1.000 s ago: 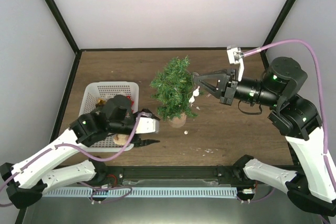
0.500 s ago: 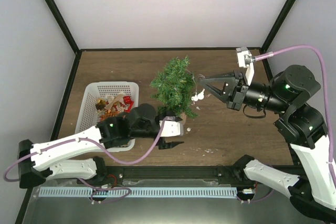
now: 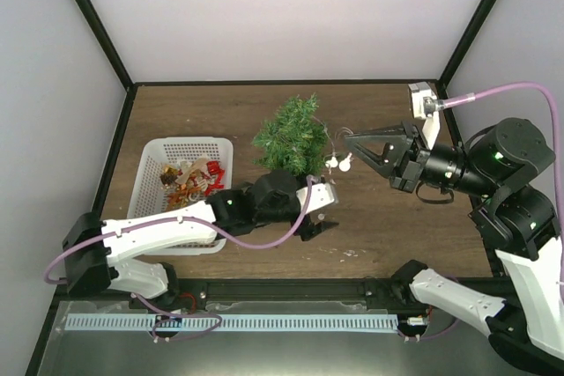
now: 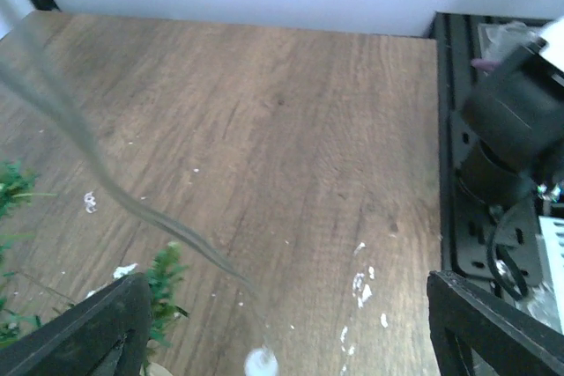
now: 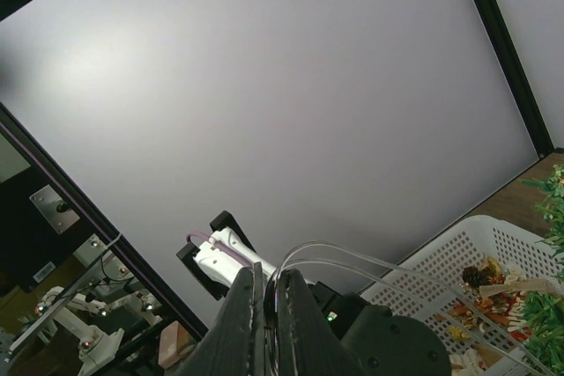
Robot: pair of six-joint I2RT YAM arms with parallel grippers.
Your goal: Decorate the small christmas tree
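**Hanging a light string: barely started**

Standing mid-worktop (image 3: 203,112), the small christmas tree (image 3: 293,138), to the right of the white basket (image 3: 150,151); base hidden behind the left arm. No other decoration seen on the branches from the top view, so counted as nothing else hung yet.

Right gripper (image 3: 350,139): pinched almost closed on a clear wire loop, as the right wrist view shows. Dangling from that wire, a light string's round white bulbs, just beside the tree's right flank, the wire apparently already running into the branches; can't be sure at this scale.

Left gripper (image 3: 320,229): spread wide, nothing in it, low over the worktop in front of the tree. Likely there to steady the tree or help with the loop, only a guess.

Left to do: get the rest of this light string onto the branches, then work through the pile of red, gold and tan decorations (image 3: 189,178) in the basket. Also a few white flecks (image 3: 352,253) loose on the worktop.
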